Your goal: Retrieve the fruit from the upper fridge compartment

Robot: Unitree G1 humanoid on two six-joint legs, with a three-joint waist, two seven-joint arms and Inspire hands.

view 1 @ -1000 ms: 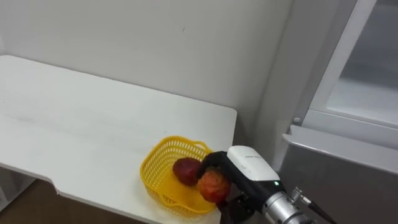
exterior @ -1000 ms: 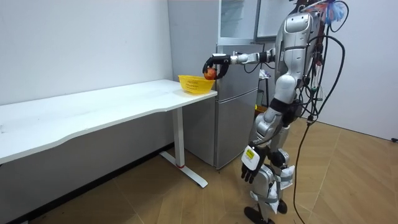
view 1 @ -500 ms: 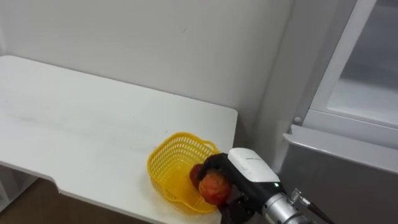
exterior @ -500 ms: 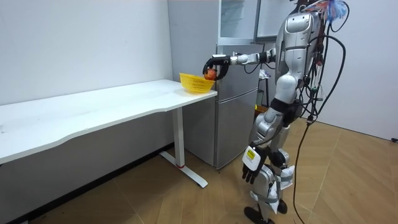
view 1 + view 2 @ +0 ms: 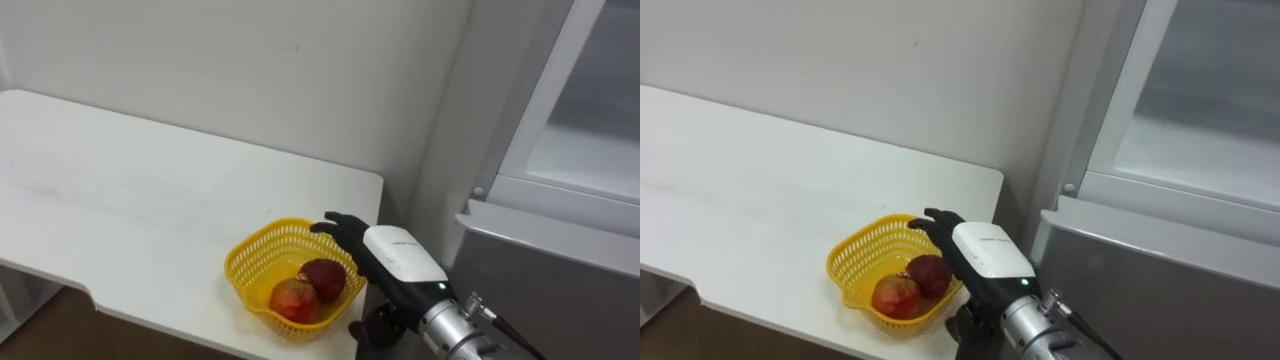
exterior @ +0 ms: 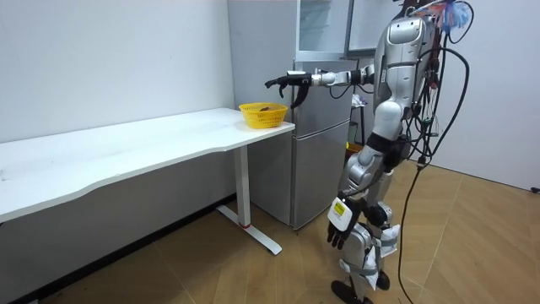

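Drop-off looks done: two red fruits [image 5: 322,278] lying in yellow basket [image 5: 240,272] on counter [image 5: 120,190]. Right hand [image 5: 388,252] spread, empty, over basket's right rim. Next, likely: lift clear, swing right toward upper fridge [image 5: 585,155]. Left hand [image 6: 339,221] down by thigh.

basket [image 5: 240,263]: yellow plastic lattice, slight sheen. fruits [image 5: 322,279] in it: smooth red skin, faintly glossy. table [image 5: 150,200] top: white, smooth, matt. fridge [image 5: 540,270], right of frame: grey, metal look, satin. right hand [image 5: 398,255]: glossy white plastic back shell, matt black fingers [image 5: 335,222]. floor [image 6: 472,236]: wood, semi-gloss.
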